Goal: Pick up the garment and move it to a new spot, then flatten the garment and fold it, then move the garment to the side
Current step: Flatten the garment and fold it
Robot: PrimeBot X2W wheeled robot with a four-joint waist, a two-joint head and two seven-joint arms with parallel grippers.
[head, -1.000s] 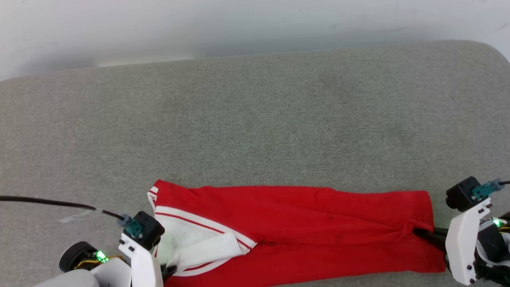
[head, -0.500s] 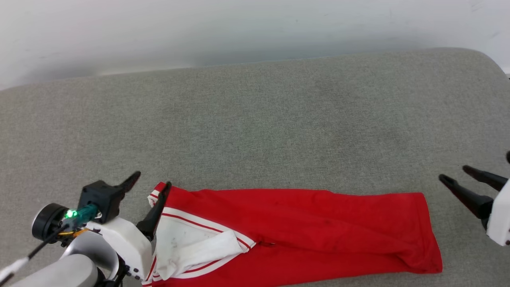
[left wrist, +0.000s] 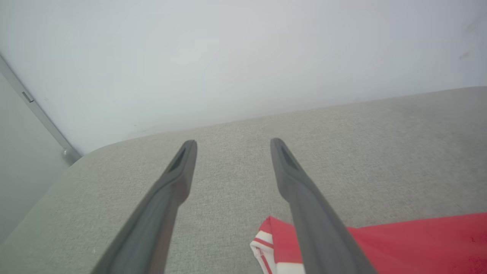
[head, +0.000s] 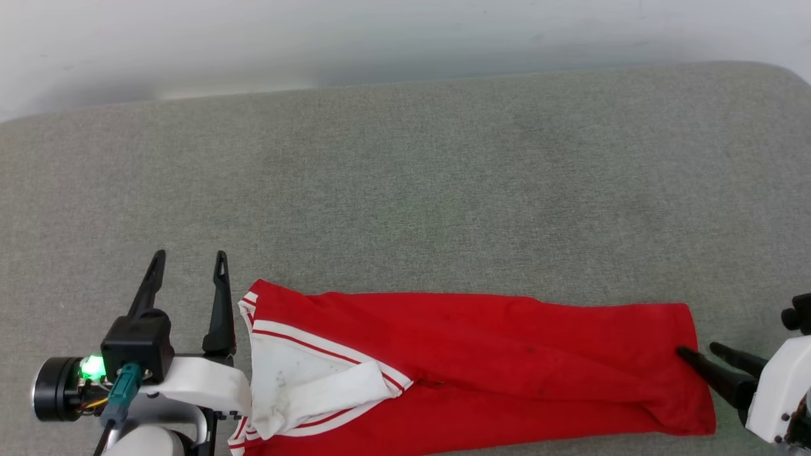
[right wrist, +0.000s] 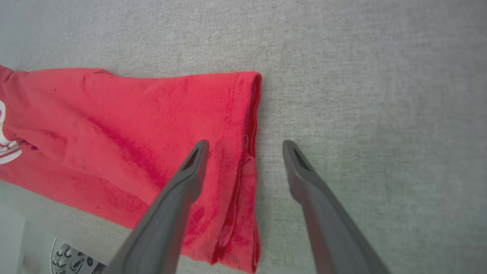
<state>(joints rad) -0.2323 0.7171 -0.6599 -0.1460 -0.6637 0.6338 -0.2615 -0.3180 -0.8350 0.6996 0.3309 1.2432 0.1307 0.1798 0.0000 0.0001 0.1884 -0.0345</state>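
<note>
In the head view the garment (head: 481,354) runs off the bottom edge, so its near side is cut off. The left arm's white casing (head: 209,386) covers part of its left edge. The right gripper (head: 697,349) is cut off by the right edge, and whether the finger tip at the hem touches it cannot be told. In the left wrist view one finger (left wrist: 315,213) hides part of the striped corner, and the garment runs off the bottom and right edges. In the right wrist view a finger (right wrist: 171,213) covers part of the hem end. There the garment leaves by the left edge, and a patterned thing (right wrist: 72,262) at the bottom left is cut off and too small to name.
</note>
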